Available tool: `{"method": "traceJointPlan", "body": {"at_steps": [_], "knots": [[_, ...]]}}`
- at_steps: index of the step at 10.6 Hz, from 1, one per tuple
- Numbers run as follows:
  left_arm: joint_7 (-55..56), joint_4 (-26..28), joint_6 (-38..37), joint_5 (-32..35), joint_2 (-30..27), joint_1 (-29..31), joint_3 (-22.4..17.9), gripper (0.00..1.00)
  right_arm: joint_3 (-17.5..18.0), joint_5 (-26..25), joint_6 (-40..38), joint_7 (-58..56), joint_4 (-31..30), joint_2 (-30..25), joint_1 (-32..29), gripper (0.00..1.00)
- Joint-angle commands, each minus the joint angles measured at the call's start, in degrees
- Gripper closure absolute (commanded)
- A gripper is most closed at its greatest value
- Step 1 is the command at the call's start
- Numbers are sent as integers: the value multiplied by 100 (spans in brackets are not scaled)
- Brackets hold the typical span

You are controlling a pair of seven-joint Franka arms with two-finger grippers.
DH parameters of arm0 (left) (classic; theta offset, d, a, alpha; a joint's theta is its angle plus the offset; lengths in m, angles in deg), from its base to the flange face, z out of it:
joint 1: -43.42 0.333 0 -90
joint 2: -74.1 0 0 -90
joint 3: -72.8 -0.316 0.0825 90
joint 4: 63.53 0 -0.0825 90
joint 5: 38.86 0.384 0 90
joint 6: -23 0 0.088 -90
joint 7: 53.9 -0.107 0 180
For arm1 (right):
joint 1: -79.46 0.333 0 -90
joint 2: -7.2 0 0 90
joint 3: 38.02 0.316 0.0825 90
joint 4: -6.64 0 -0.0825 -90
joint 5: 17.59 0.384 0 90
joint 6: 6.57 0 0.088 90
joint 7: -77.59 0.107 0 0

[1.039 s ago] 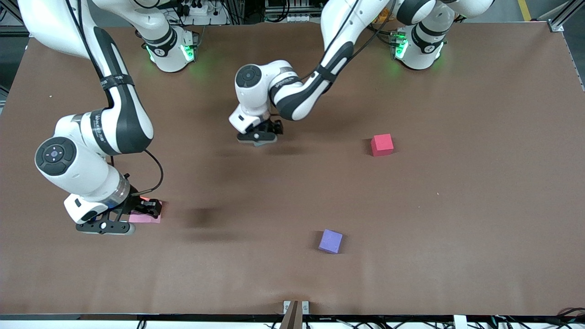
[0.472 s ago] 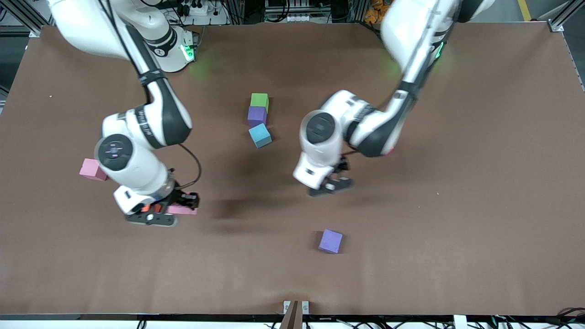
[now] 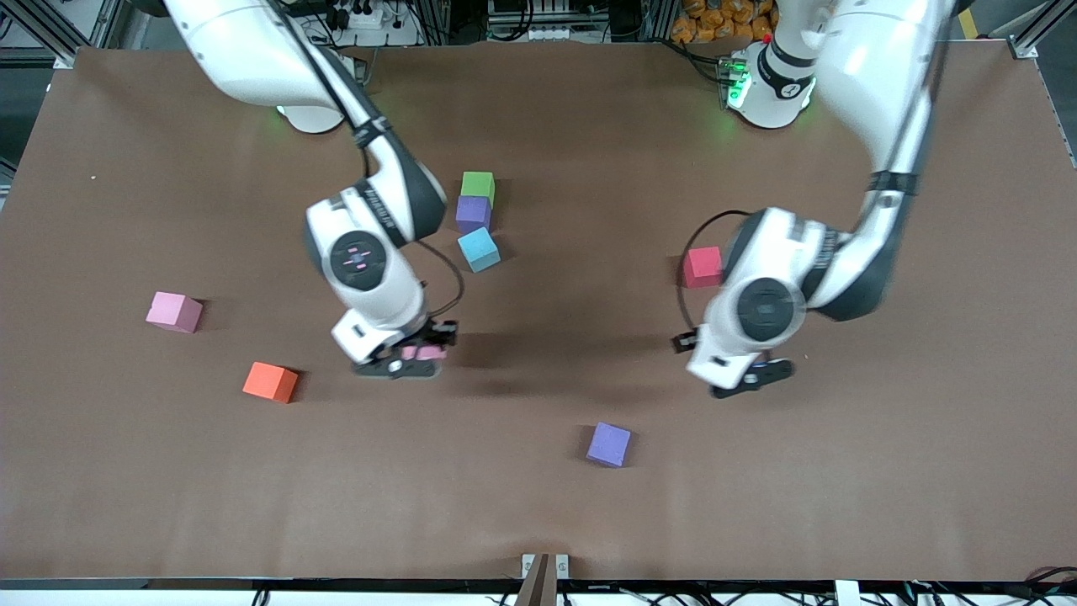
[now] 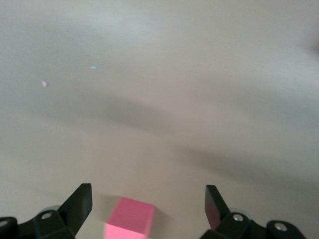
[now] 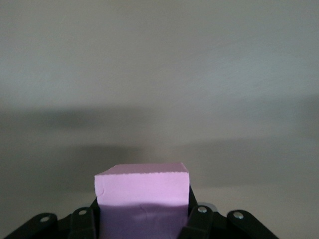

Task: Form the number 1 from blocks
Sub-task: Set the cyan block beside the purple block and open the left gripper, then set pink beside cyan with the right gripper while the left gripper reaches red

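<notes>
Right gripper [image 3: 410, 357] is clamped on a pink block [image 5: 142, 194] over bare table, nearer the camera than the green [image 3: 478, 186], purple [image 3: 473, 213] and blue [image 3: 479, 249] column. The blue one sits skewed, so a low approach likely nudges the column. Left gripper [image 3: 751, 379], jaws apart and empty, hangs over the table beside the red block [image 3: 702, 267]; a crooked descent could shove it.

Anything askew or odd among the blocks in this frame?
The light blue block sits twisted at the near end of the green and purple blocks' column, not squared with them. Nothing else stands out.
</notes>
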Motion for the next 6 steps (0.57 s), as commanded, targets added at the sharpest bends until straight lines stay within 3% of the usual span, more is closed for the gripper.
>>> {"method": "traceJointPlan", "body": {"at_steps": [1,3,6], "knots": [[-172,1646,628,-159,-1097,977,670,0,309,53,942,84,-809,-57,64,100],[-76,2383,768,-185,-1449,1032,698,0,485,27,1079,356,-1005,-57,100,100],[213,3938,2092,-396,-2152,1024,785,0,670,-52,1096,732,-1216,-75,126,100]]}}
